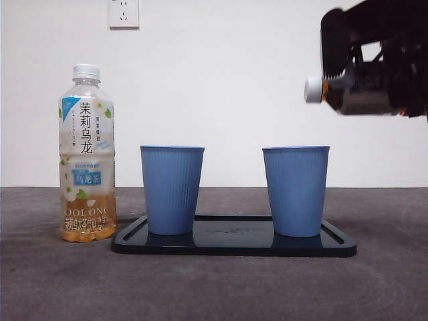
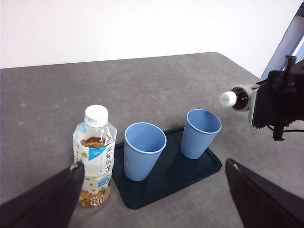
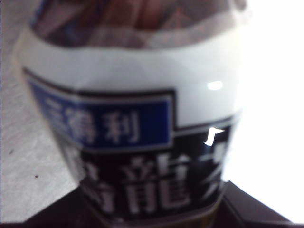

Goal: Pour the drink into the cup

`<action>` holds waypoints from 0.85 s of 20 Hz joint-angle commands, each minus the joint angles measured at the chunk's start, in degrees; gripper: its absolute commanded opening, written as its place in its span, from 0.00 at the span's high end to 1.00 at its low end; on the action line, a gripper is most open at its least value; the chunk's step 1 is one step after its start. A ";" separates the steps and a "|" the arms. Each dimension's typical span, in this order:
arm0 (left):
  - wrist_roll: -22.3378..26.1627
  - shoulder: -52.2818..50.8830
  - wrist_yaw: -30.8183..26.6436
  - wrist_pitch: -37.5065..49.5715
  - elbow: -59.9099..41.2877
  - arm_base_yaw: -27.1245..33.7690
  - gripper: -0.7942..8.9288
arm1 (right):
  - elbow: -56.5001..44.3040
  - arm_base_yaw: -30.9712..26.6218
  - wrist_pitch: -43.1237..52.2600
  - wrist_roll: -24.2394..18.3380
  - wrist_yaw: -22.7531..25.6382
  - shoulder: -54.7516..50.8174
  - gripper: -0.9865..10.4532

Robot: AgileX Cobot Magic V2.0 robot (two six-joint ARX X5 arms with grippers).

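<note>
My right gripper (image 1: 394, 80) is shut on a dark drink bottle (image 1: 354, 99) with a white-and-blue label, which fills the right wrist view (image 3: 137, 118). The bottle lies nearly level in the air, above and to the right of the right blue cup (image 1: 295, 190). Its white cap (image 1: 313, 89) is on and points toward the cups. The left blue cup (image 1: 172, 190) stands beside it, and both stand upright on a black tray (image 1: 234, 244). In the left wrist view, my left gripper (image 2: 153, 165) is open and empty, hanging back above the cups (image 2: 202, 133).
A clear bottle of oolong tea (image 1: 87, 154) with a white cap stands upright on the grey table, just left of the tray, and also shows in the left wrist view (image 2: 95, 156). A white wall with a socket (image 1: 124, 13) is behind.
</note>
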 commanded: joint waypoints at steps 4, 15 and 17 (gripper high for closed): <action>0.02 0.04 -0.02 0.52 0.28 -0.17 0.45 | 1.49 0.55 2.56 -3.21 5.03 3.89 0.79; -0.20 0.04 -0.02 0.37 0.28 -0.17 0.45 | 1.49 0.57 3.15 -3.54 6.43 4.20 0.79; -0.22 0.04 -0.02 0.33 0.28 -0.17 0.45 | 1.49 0.55 3.15 -3.54 6.45 4.20 0.79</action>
